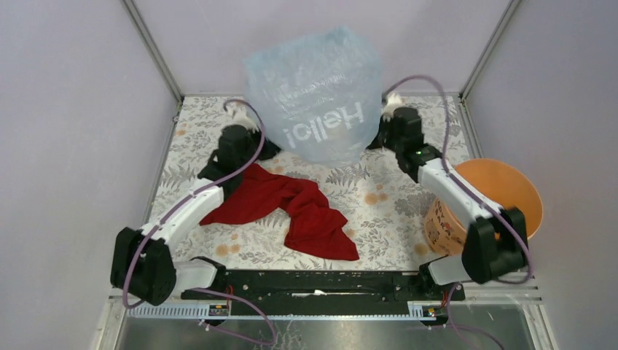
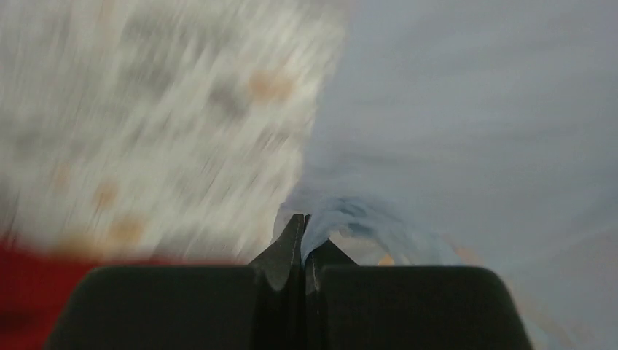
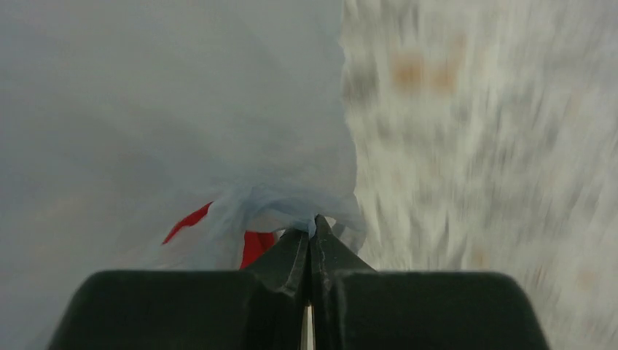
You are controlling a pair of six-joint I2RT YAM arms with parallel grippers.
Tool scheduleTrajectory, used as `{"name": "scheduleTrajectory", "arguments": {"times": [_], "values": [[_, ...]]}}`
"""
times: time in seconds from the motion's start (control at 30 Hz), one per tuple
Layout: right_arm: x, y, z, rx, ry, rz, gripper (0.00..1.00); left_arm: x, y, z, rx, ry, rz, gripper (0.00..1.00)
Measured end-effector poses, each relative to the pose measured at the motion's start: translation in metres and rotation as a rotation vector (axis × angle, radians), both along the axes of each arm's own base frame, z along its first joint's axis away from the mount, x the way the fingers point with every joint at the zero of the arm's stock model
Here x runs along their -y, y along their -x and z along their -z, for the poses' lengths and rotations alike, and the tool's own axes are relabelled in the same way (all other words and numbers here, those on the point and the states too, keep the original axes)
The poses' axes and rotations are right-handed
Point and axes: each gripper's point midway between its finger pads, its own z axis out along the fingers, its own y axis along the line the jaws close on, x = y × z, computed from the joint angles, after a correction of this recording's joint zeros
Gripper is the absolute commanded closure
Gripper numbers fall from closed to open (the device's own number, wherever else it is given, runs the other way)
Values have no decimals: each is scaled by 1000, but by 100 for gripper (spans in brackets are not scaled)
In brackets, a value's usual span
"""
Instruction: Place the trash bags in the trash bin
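The pale-blue translucent trash bag (image 1: 315, 91) with white "Hello!" lettering billows upward at the back of the table, stretched between my two grippers. My left gripper (image 1: 264, 138) is shut on the bag's left edge; its wrist view shows the film (image 2: 357, 215) pinched at the closed fingertips (image 2: 304, 221). My right gripper (image 1: 377, 135) is shut on the bag's right edge; its wrist view shows the film (image 3: 291, 200) bunched at the closed tips (image 3: 315, 222). The orange trash bin (image 1: 521, 191) stands at the right, partly behind the right arm, apart from the bag.
A large red cloth (image 1: 295, 208) lies crumpled on the floral tablecloth (image 1: 379, 219) in the middle, below the bag. Grey walls and metal corner posts enclose the table. Both wrist views are motion-blurred.
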Motion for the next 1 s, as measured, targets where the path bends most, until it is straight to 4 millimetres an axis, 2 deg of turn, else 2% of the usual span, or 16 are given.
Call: {"name": "scheduleTrajectory", "arguments": {"times": [0.03, 0.07, 0.1, 0.13, 0.17, 0.2, 0.27, 0.37, 0.43, 0.5, 0.57, 0.63, 0.8, 0.9, 1.0], "values": [[-1, 0, 60, -154, 43, 0, 100, -3, 3, 48, -123, -43, -6, 100], [1, 9, 106, -284, 79, -2, 100, -8, 12, 87, -228, -80, -14, 100], [5, 25, 145, -410, 109, -6, 100, -15, 24, 116, -322, -114, -21, 100], [7, 37, 162, -477, 122, -9, 100, -17, 29, 122, -349, -124, -22, 100], [8, 45, 166, -514, 125, -16, 100, -18, 30, 119, -343, -122, -22, 100], [7, 45, 160, -506, 117, -23, 100, -19, 31, 108, -320, -113, -22, 100], [2, 41, 131, -454, 91, -41, 100, -19, 32, 77, -250, -87, -21, 100], [-8, 29, 58, -302, 33, -68, 100, -20, 33, 8, -93, -35, -19, 100], [-9, 30, 13, -207, -3, -79, 94, -22, 37, -39, 12, -10, -20, 100], [-7, 37, -15, -152, -25, -80, 87, -27, 42, -69, 85, 1, -30, 100], [-5, 43, -25, -139, -31, -77, 76, -32, 46, -89, 135, 1, -47, 100], [-2, 47, -22, -158, -24, -71, 65, -37, 48, -100, 164, -8, -63, 100], [8, 57, 5, -259, 42, -43, 52, -44, 50, -106, 176, -51, -88, 100], [19, 65, 15, -298, 89, -8, 34, -48, 52, -108, 183, -78, -93, 100], [32, 75, 12, -307, 131, 32, 18, -53, 58, -109, 193, -105, -103, 100]]}}
